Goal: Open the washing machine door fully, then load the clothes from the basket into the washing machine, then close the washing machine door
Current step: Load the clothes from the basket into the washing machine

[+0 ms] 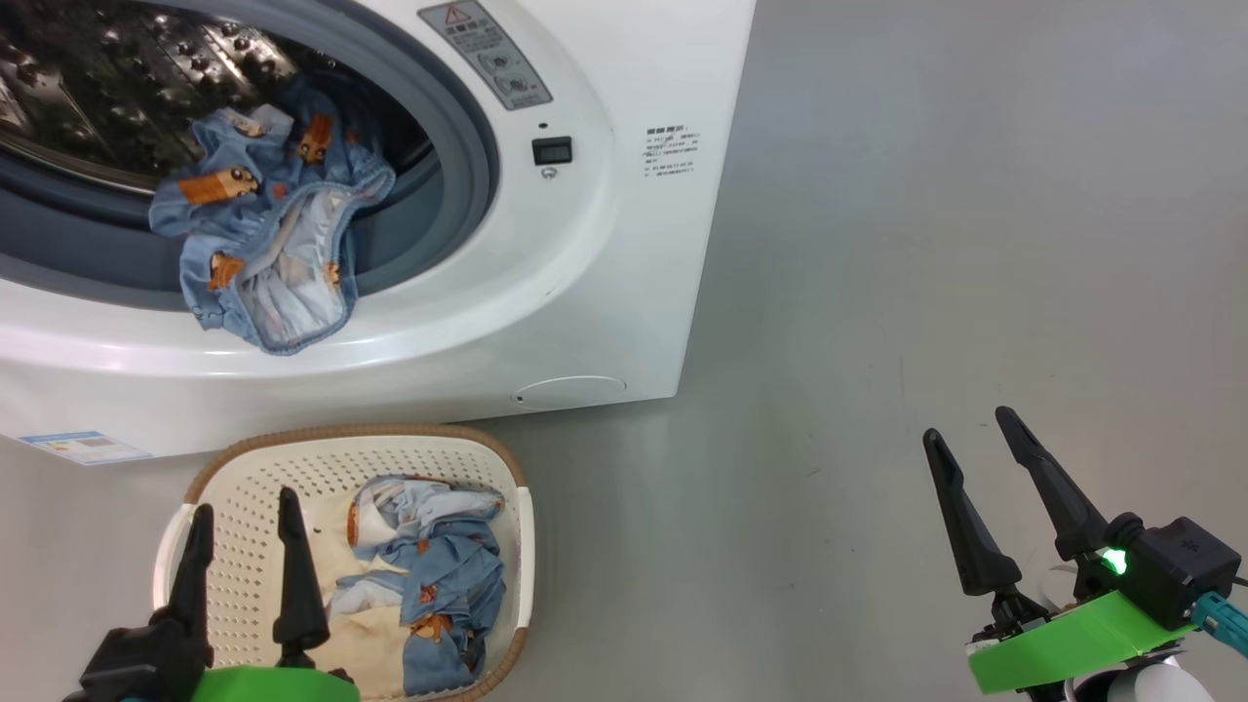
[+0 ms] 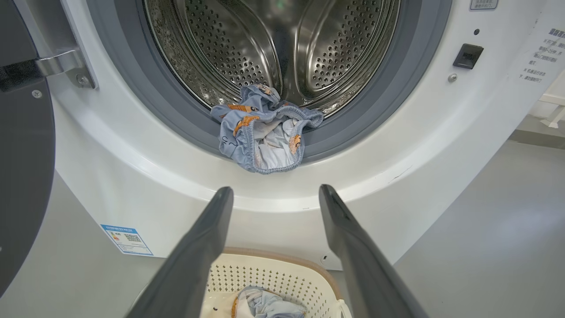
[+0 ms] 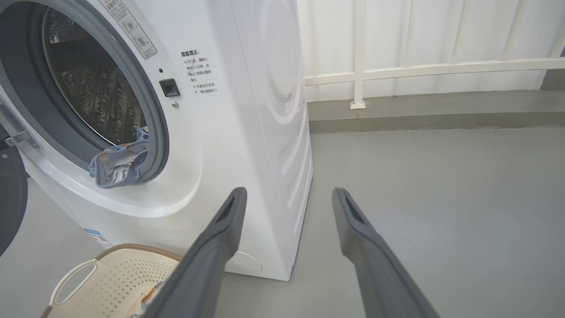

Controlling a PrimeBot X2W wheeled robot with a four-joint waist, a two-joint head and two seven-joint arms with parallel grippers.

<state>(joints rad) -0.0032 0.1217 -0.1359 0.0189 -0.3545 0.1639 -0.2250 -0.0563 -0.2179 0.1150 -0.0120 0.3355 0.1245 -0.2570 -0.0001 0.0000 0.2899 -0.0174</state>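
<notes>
**One garment left in the basket, one hanging over the lip**

The washing machine door (image 2: pixel 22 176) stands swung wide at the left edge of the left wrist view, so I judge the step in hand to be loading. One light blue printed garment (image 1: pixel 273 234) lies at the upper left of the head view. It is draped over the grey gasket (image 1: pixel 468 166), and its lower hem hangs out past the lip of the washing machine (image 1: pixel 585 244). Only its upper part reaches the steel drum (image 2: pixel 265 44). The rest of the clothes (image 1: pixel 439 565), a crumpled bundle, sits in the right half of the basket (image 1: pixel 390 432) at the lower left, just in front of the machine.

The left gripper (image 1: pixel 246 502) hangs over the basket's left half, its fingers spread wide and holding nothing. The bundle lies to its right, apart from the fingers. The right gripper (image 1: pixel 967 423), also wide and empty, is at the lower right over bare floor (image 1: pixel 926 244), well apart from everything.

To do this well, the left gripper should shift right over the heaped middle of the bundle. It should come down astride a thick fold rather than a loose edge, so the whole piece lifts together. The tips should stay off the perforated wall, since so light a basket would likely slide. The release belongs deep past the gasket, and the hanging garment should be pushed in too, or the door may trap cloth when it closes.
</notes>
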